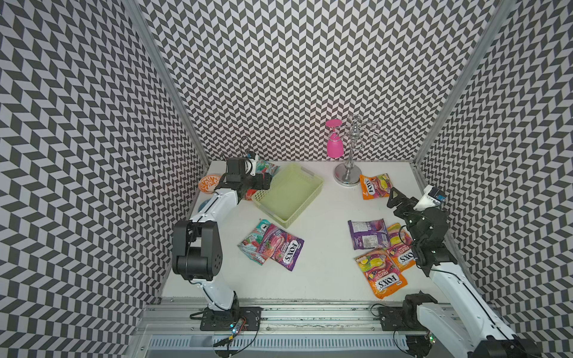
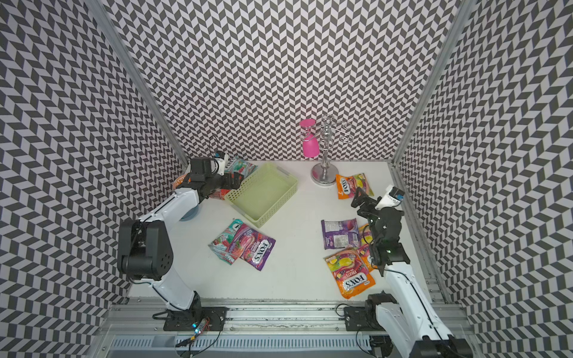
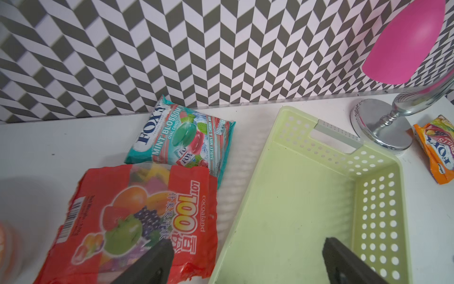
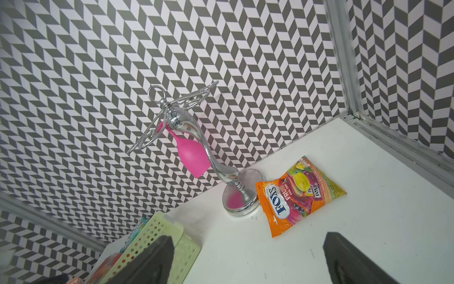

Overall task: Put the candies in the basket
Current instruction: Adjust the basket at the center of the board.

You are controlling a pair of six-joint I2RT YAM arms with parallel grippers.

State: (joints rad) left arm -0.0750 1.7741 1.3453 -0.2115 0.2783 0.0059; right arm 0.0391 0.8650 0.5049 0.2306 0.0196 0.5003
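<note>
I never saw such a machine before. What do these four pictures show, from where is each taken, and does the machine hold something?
Two robot arms, the left arm and the right arm, stand at a white table. Each ends in a gripper with two black fingers. Two pictures look down from a twin camera above; the other two come from a camera on each wrist. On the table stand a green basket, empty, and a chrome stand with a pink glass hanging. Candy bags lie around: a red bag and a teal bag beside the basket, an orange bag by the stand, more near the arms. The left gripper and the right gripper are open and hold nothing.
</note>
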